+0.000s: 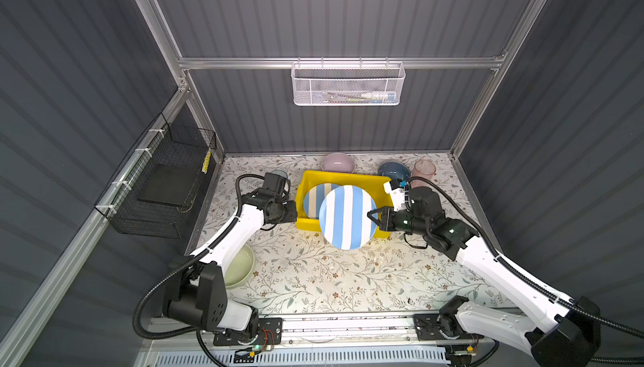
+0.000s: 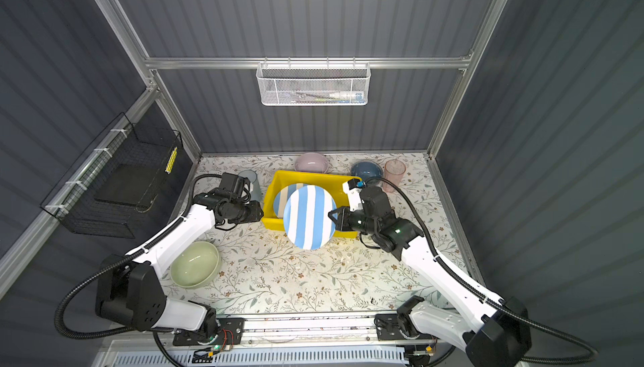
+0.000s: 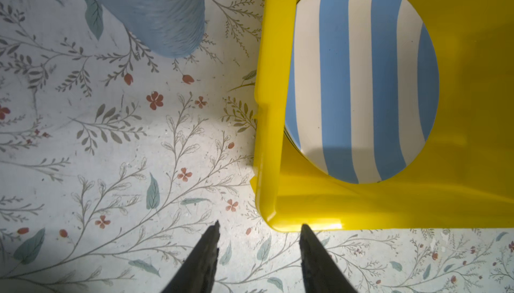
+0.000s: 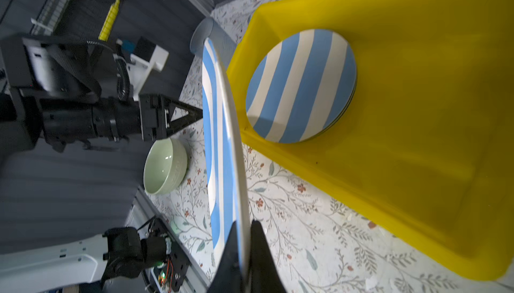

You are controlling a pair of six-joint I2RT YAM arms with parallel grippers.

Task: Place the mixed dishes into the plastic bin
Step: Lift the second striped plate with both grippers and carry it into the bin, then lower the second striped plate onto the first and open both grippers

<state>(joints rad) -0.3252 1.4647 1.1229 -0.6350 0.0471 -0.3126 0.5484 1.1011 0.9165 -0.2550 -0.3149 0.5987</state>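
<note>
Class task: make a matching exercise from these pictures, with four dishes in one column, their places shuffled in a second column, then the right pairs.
Column one
1 pale green bowl
2 pink tumbler
3 lilac bowl
4 raised striped plate

Column two
A behind the yellow bin, at the back wall
B clamped in the right gripper
C front left of the table
D back right corner

Pairs: 1-C, 2-D, 3-A, 4-B

Seven dishes countable around one yellow bin (image 1: 334, 174).
Two striped plates: raised plate (image 1: 347, 217) over the bin's near edge, flat plate (image 1: 315, 198) inside it. Three bowls: lilac bowl (image 1: 337, 162) and dark blue bowl (image 1: 393, 170) behind the bin, pale green bowl (image 1: 240, 271) front-left. Two tumblers: blue tumbler (image 2: 249, 177) left, pink tumbler (image 1: 424, 170) behind-right.
</note>
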